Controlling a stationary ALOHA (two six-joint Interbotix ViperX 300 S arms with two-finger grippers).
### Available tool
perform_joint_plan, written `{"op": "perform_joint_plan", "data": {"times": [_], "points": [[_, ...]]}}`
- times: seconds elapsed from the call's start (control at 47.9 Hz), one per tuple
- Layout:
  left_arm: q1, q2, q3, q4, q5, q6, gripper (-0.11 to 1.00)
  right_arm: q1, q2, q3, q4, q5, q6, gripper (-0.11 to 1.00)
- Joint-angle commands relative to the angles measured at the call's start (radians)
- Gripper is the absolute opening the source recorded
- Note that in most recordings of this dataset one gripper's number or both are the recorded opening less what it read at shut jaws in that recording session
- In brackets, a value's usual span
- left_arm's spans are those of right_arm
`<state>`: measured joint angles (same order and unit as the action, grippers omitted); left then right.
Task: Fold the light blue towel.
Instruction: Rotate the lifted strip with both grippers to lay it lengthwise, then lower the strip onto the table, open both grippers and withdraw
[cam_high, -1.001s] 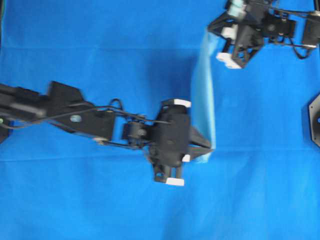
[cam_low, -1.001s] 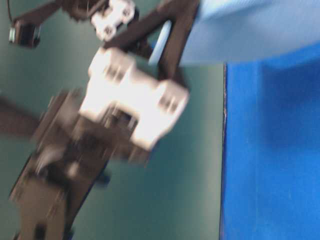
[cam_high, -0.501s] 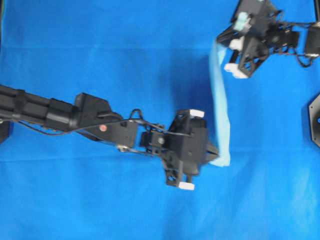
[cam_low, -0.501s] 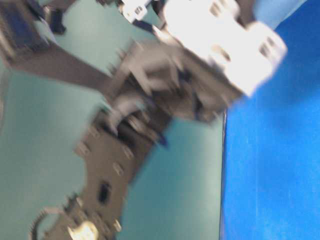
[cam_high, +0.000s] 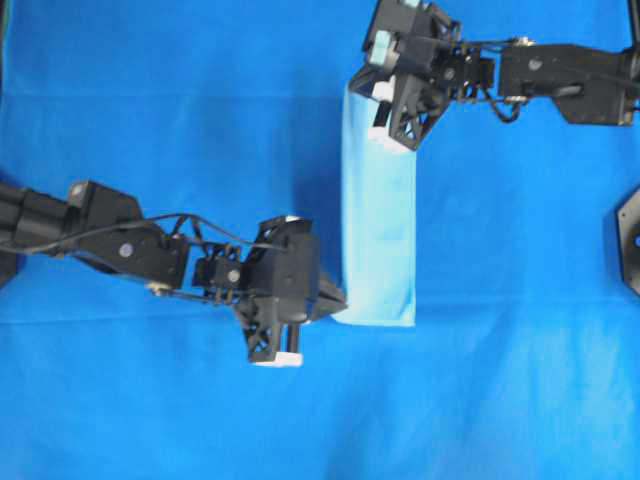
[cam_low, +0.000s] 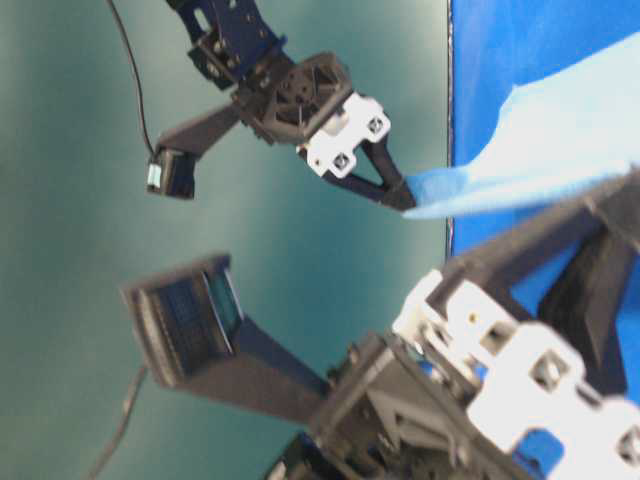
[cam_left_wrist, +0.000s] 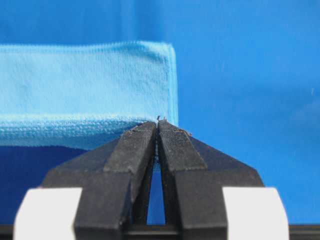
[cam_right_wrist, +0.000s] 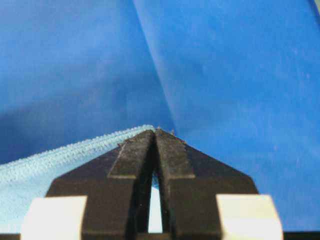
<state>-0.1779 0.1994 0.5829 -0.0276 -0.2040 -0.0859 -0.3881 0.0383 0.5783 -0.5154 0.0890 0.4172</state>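
Towel: the light blue towel (cam_high: 379, 215) lies as a long narrow strip on the royal-blue table cloth (cam_high: 180, 120), running from the top middle of the overhead view down to the centre. Its right part lies flat on the cloth; its left edge is lifted at both ends.

Near end of towel: in the left wrist view the towel (cam_left_wrist: 85, 95) shows two layers, a flat lower layer and a raised folded edge in front of it.

Left gripper: the left gripper (cam_high: 337, 300) has its jaws closed on the lower left corner of the towel. In the wrist view the two black fingers (cam_left_wrist: 135, 150) meet at the tips, with the hem pinched between them.

Right gripper: the right gripper (cam_high: 372, 105) is closed on the upper left corner of the towel. Its wrist view shows the fingers (cam_right_wrist: 135, 155) pressed together with the hem (cam_right_wrist: 70, 147) coming out to the left.

Table-level view: one gripper (cam_low: 400, 195) holds a corner of the towel (cam_low: 540, 150) above the table; the other arm is blurred in front.

Background: a dark green wall (cam_low: 80, 100) stands behind the table.
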Motion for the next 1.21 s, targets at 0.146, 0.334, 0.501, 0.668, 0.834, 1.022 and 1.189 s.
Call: {"op": "perform_joint_plan", "data": {"times": [0.146,0.334,0.501,0.668,0.834,1.022,1.189], "points": [[-0.028,-0.031,0.003,0.002,-0.021,0.0,0.01,-0.011,-0.005,-0.035,-0.005,-0.015,-0.005,0.01],[-0.017,-0.021,-0.003,0.002,-0.021,0.002,0.02,-0.008,-0.002,-0.031,-0.006,-0.037,-0.006,0.01],[-0.006,-0.026,0.002,0.002,-0.02,0.003,0.03,-0.009,0.003,-0.031,-0.012,-0.048,-0.011,0.05],[0.011,-0.051,0.015,0.002,0.02,0.017,0.41,-0.008,0.003,-0.032,-0.012,-0.029,-0.009,0.54],[0.02,-0.12,0.031,0.003,0.118,0.023,0.84,-0.008,-0.002,-0.029,-0.012,0.002,-0.009,0.58],[0.026,-0.229,0.075,0.003,0.242,0.021,0.8,-0.008,-0.06,-0.002,-0.012,0.031,-0.002,0.58],[0.038,-0.35,0.143,0.003,0.264,0.02,0.8,0.008,-0.176,0.071,0.0,0.026,0.012,0.58]]}}
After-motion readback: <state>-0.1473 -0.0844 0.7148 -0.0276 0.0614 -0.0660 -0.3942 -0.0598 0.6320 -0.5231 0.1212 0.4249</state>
